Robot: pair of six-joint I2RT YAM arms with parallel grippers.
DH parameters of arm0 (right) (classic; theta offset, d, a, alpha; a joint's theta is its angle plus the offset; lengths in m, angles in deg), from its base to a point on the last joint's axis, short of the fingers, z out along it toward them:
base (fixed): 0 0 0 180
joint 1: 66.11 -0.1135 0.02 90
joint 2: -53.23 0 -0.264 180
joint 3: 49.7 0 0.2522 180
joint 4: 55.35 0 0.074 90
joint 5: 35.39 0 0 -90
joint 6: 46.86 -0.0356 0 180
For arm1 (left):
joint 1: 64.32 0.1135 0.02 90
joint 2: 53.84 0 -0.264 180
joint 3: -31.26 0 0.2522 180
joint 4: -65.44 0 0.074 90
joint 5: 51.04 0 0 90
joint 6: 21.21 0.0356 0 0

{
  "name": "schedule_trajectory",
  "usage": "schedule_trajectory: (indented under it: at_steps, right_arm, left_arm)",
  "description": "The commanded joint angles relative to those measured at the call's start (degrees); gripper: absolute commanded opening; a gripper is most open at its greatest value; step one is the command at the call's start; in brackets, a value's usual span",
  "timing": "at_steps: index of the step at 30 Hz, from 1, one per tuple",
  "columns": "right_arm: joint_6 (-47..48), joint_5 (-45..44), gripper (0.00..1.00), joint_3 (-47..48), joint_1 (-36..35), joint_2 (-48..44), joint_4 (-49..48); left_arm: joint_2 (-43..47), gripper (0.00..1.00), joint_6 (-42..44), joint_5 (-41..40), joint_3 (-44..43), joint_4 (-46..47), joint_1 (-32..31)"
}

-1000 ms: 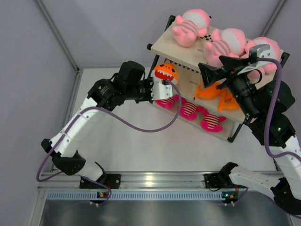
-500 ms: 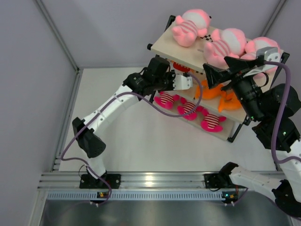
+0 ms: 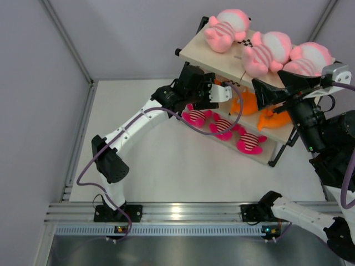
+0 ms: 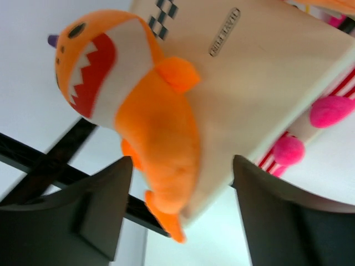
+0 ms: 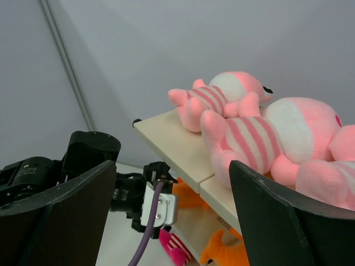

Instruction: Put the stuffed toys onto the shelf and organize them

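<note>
Orange fish [image 4: 150, 127] lies on the shelf [image 4: 266, 72] between the left claw's [image 4: 182, 166] spread fingers; right claw [image 5: 172, 166] gapes empty.

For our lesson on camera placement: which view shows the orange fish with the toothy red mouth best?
Left wrist: the orange fish fills the frame, face and teeth clear. Top external mostly hides it behind the left arm; right wrist shows only orange scraps.

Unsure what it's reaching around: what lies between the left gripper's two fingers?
An orange fish plush, lying against the beige shelf board, sits in the gap of the open left gripper; the left wrist view shows it.
</note>
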Motion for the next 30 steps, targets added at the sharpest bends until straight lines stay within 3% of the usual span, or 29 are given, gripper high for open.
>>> schedule_trajectory:
  at_steps: [1,7,12,15,17,20,24,28,30]
  right_arm:
    - [0.40,-0.57,0.84,0.02,0.03,-0.33,0.36]
    - [-2.23,-0.40,0.84,1.08,0.02,-2.70,3.69]
    - [-4.17,-1.97,0.84,0.91,-0.06,-6.99,7.30]
    - [-6.71,-10.90,0.84,1.86,0.02,-9.02,14.92]
    - [-10.58,-22.73,0.84,3.62,0.02,-9.99,25.69]
    - [-14.71,-30.69,0.84,3.63,-0.06,-13.15,33.83]
    - [-21.29,-33.43,0.84,0.47,0.02,-20.18,42.44]
    - [-24.12,-37.74,0.84,-2.95,-0.15,-24.75,45.54]
    - [-22.56,-35.83,0.84,-6.64,-0.06,-27.03,44.15]
  left_arm:
    - [4.38,0.82,-2.43,-2.67,-0.14,5.27,0.17]
    - [11.06,0.84,-7.44,-4.27,4.34,4.31,0.17]
    - [17.29,0.87,-13.59,-1.64,4.44,-2.01,0.17]
    - [23.16,0.89,-14.92,0.48,7.94,-7.19,0.17]
    - [27.48,0.89,-15.53,-3.80,16.50,-7.56,0.25]
    - [36.36,0.89,-19.03,-5.94,30.73,-7.56,2.79]
    - [46.56,0.89,-24.84,-2.34,46.33,-7.47,13.58]
    - [54.29,0.89,-29.06,-4.70,58.19,-6.95,18.62]
    - [56.50,0.90,-30.03,-7.77,61.20,-5.55,20.28]
